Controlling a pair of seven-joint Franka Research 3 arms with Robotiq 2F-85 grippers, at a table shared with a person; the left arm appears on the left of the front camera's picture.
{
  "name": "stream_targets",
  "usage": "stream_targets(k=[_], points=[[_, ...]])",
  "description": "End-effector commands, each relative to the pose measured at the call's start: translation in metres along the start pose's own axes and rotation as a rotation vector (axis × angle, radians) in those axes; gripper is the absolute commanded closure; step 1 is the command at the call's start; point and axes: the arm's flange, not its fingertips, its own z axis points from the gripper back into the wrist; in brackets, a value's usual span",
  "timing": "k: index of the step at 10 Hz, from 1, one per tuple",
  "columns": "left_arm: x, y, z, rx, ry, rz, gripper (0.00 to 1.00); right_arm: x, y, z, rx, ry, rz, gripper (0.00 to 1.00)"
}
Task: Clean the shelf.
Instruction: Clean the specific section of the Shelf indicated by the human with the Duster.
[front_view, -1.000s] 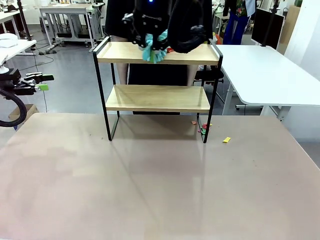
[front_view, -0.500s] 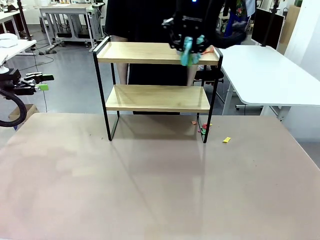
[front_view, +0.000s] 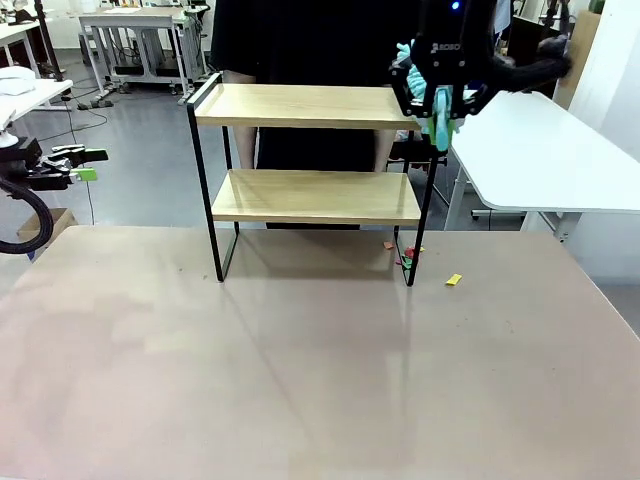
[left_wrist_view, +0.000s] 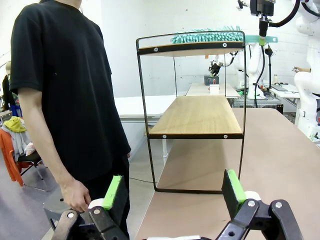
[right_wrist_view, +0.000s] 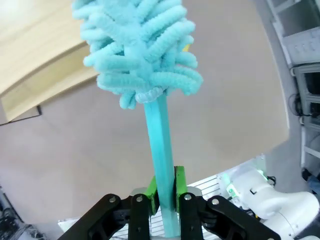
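One brown table (front_view: 320, 380) carries the work.

Person (left_wrist_view: 65, 100): black shirt, standing at the table's far side directly behind the shelf, with one hand (left_wrist_view: 75, 195) hanging at the side.

Shelf (front_view: 315, 197): stands upright on the far half of the table, roughly centred. It has two light wooden boards in a thin black frame, and its feet are on the surface.

Right gripper (front_view: 440, 92): raised at the shelf's right end, about level with the top board, fingers pointing down. Its jaws are clamped tight on the handle (right_wrist_view: 161, 145) of a teal duster (right_wrist_view: 140, 50). The fluffy head hangs at the right end rail; contact with rail or board cannot be told.

Left gripper (left_wrist_view: 175, 187): held off the table's left side, well apart from the shelf. Its green pads are spread wide and grip nothing.

Yellow scrap (front_view: 454, 280): lies on the table just right of the shelf's right front foot.

Red and green bits (front_view: 408, 254): lie beside that same foot.
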Motion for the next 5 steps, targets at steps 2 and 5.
stream_targets(k=[2,5], points=[[0.003,-0.003,0.000,-0.002,0.001,-0.013,0.00,-0.007,-0.014,0.017,-0.047,-0.070,-0.029,0.87],[0.003,-0.003,0.000,-0.002,0.001,-0.013,0.00,-0.013,-0.022,0.027,-0.012,-0.098,-0.038,0.87]])
